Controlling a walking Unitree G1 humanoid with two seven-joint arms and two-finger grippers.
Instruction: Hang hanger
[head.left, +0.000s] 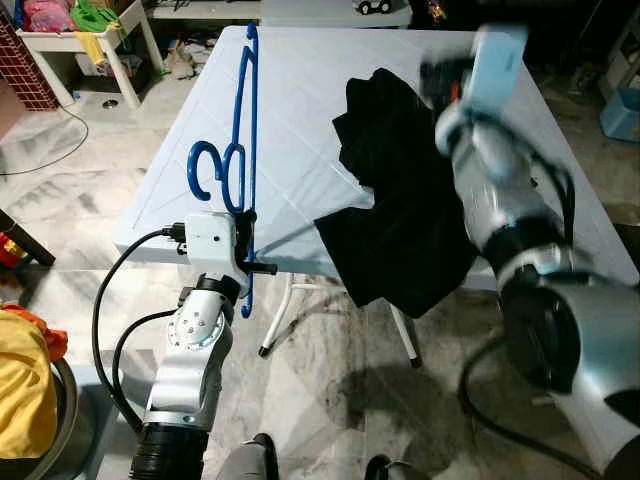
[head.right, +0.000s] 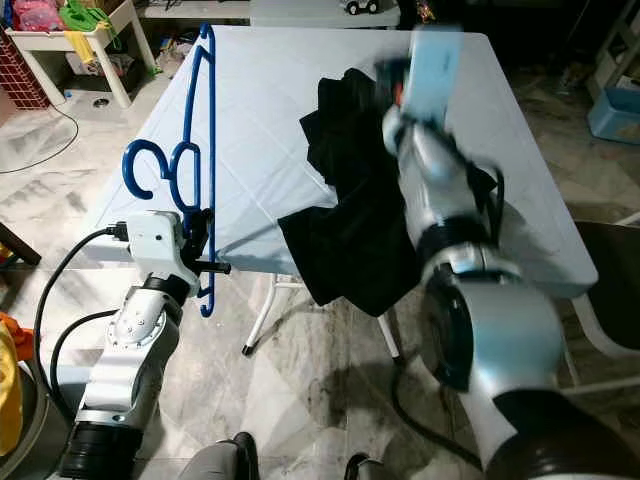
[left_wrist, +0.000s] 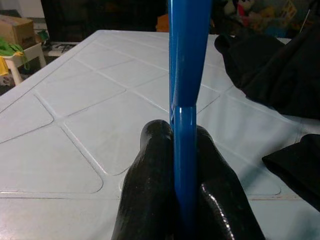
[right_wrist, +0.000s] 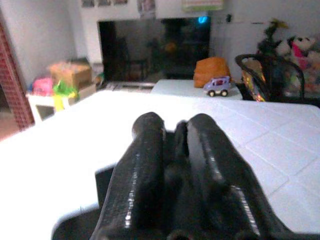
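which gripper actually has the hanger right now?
The left gripper: its black fingers are clamped on the blue plastic hanger at the light-blue table's near-left edge. The right gripper is shut, empty, above the black garment.

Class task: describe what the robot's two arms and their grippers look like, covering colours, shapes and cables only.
Both arms are silver metal with rounded joint housings and black bands. The left gripper has two long, glossy black fingers behind a white box-shaped wrist unit, with black cables looping from it. The right gripper has matching black fingers; its wrist carries a pale blue block, and a black cable trails below.
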